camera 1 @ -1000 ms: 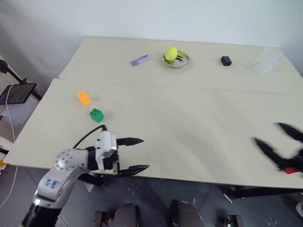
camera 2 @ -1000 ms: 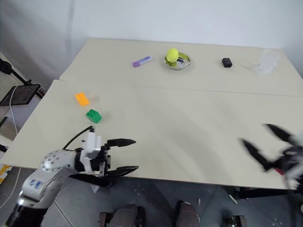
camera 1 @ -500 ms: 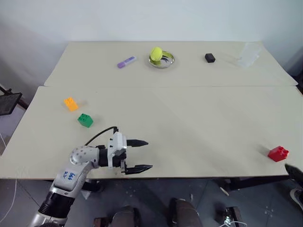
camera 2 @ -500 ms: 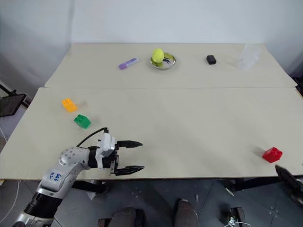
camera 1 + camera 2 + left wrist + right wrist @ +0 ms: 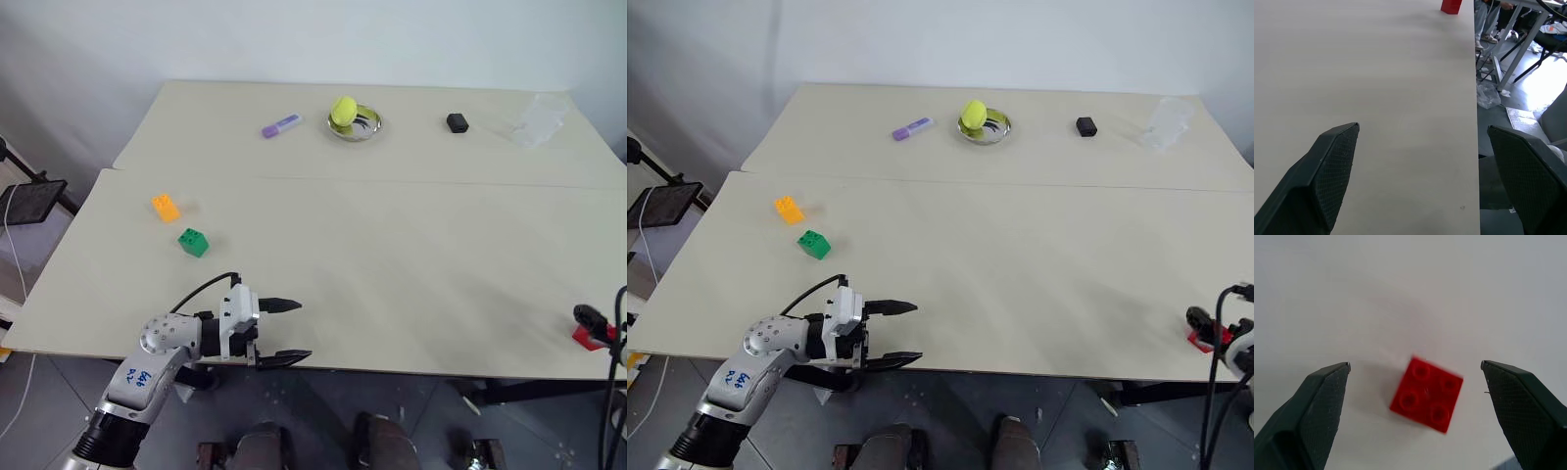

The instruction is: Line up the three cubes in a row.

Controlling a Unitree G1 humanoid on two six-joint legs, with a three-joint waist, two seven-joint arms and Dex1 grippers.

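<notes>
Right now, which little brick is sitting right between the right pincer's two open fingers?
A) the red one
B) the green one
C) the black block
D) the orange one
A: in the right wrist view the red brick lies on the table between the open fingers of the right pincer, touching neither, while the green brick and orange brick sit far off on the left side.
</notes>
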